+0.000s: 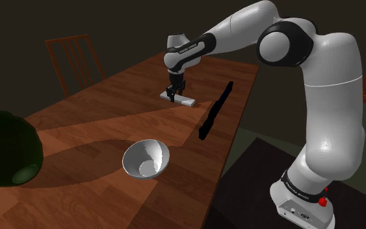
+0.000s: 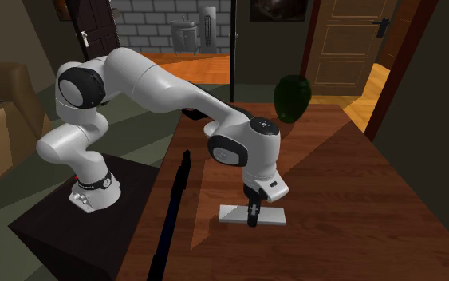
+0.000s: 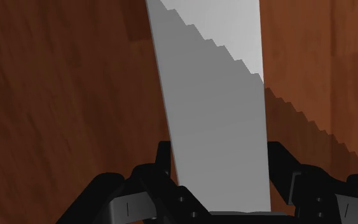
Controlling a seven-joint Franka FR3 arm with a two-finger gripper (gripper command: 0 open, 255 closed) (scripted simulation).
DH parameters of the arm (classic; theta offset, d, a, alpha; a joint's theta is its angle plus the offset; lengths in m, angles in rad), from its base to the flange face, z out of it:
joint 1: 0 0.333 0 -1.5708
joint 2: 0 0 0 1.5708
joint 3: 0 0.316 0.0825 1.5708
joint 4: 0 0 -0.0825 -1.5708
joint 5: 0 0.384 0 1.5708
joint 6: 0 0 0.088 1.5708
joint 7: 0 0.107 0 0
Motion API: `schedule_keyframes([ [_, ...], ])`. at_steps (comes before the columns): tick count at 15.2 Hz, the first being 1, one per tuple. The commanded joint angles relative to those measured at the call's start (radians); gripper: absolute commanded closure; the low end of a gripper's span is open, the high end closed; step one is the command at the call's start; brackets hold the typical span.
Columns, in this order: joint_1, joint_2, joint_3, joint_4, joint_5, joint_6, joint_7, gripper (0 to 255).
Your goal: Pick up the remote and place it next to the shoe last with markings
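The remote (image 1: pixel 187 101), drawn as a flat pale grey slab, lies on the wooden table (image 1: pixel 110 117) near its far end. My gripper (image 1: pixel 173 96) points straight down on it, fingers clasping its long sides. In the wrist view the remote (image 3: pixel 215 95) runs away from the gripper (image 3: pixel 220 156), with one black finger (image 3: pixel 163 159) against each edge. From the second exterior view the gripper (image 2: pixel 253 217) stands at the middle of the remote (image 2: pixel 232 213). A dark green rounded object (image 1: pixel 6 146) sits at the table's other end; I cannot make out markings on it.
A grey bowl (image 1: pixel 145 158) stands on the table between the remote and the green object (image 2: pixel 292 97). A long thin black object (image 1: pixel 215 110) lies along the table edge nearest the stand. A wooden chair (image 1: pixel 74 60) stands beyond the far side.
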Motion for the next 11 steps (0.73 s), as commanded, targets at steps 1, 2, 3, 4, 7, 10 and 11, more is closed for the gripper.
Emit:
schedule_keyframes([
  [1,0.000,-0.011,0.000,0.011,0.000,-0.022,0.001,255],
  [2,0.000,-0.016,0.000,0.017,0.000,-0.033,0.001,255],
  [3,0.000,-0.021,0.000,0.023,0.000,-0.044,0.001,255],
  [4,0.000,-0.026,0.000,0.030,0.000,-0.056,0.001,255],
  [7,0.000,-0.039,0.000,0.050,-0.001,-0.090,0.002,255],
  [10,0.000,-0.051,0.000,0.074,-0.001,-0.125,0.003,255],
  [11,0.000,-0.054,0.000,0.082,-0.001,-0.137,0.003,255],
])
